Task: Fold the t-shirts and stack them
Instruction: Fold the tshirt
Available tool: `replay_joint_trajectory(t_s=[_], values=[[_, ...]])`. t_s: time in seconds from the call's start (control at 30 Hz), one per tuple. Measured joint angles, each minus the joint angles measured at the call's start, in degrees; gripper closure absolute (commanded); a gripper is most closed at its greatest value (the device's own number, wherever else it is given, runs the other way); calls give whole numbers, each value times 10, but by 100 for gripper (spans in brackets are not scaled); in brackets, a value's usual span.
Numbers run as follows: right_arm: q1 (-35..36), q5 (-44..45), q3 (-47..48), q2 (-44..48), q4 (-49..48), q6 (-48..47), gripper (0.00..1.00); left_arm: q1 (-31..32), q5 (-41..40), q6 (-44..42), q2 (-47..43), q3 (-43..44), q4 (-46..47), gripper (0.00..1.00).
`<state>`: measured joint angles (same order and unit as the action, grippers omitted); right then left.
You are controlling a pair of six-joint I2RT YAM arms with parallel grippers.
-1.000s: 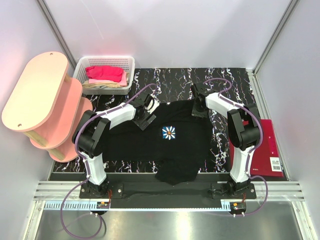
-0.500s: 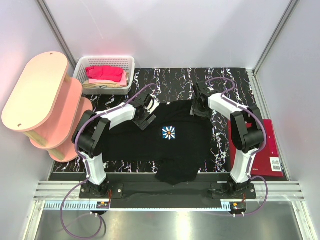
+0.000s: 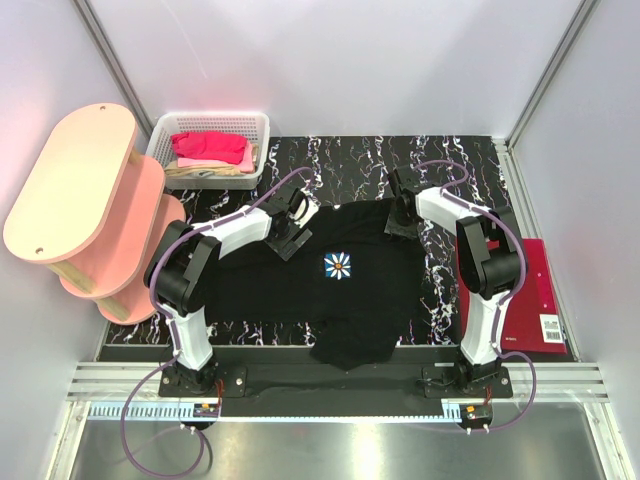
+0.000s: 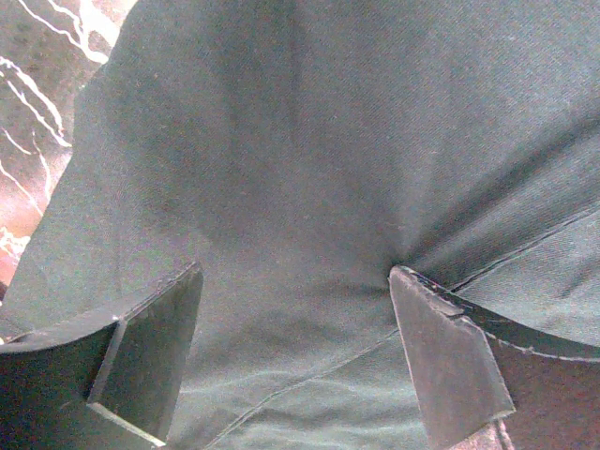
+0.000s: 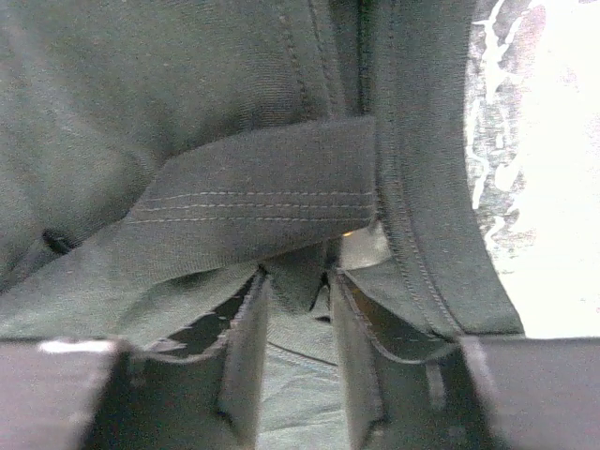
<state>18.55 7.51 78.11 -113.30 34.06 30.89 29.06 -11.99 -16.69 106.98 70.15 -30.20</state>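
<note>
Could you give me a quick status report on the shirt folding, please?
Left tool open, on black t-shirt. Right tool shut on its far right edge. Pink t-shirt in basket.

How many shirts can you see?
2 for sure: the black shirt spread on the table, and a pink shirt in the basket. Cloth under the pink one may hide more.
</note>
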Motion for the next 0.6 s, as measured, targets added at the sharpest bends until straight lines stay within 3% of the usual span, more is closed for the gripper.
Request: replay_joint_trajectory(t_s=[0.27,0.6], values=[[-3,-27,1,0,-7,2,100,0,0,0,0,0,0,14],[-4,-42,3,41,1,3,100,0,0,3,0,0,-1,14]])
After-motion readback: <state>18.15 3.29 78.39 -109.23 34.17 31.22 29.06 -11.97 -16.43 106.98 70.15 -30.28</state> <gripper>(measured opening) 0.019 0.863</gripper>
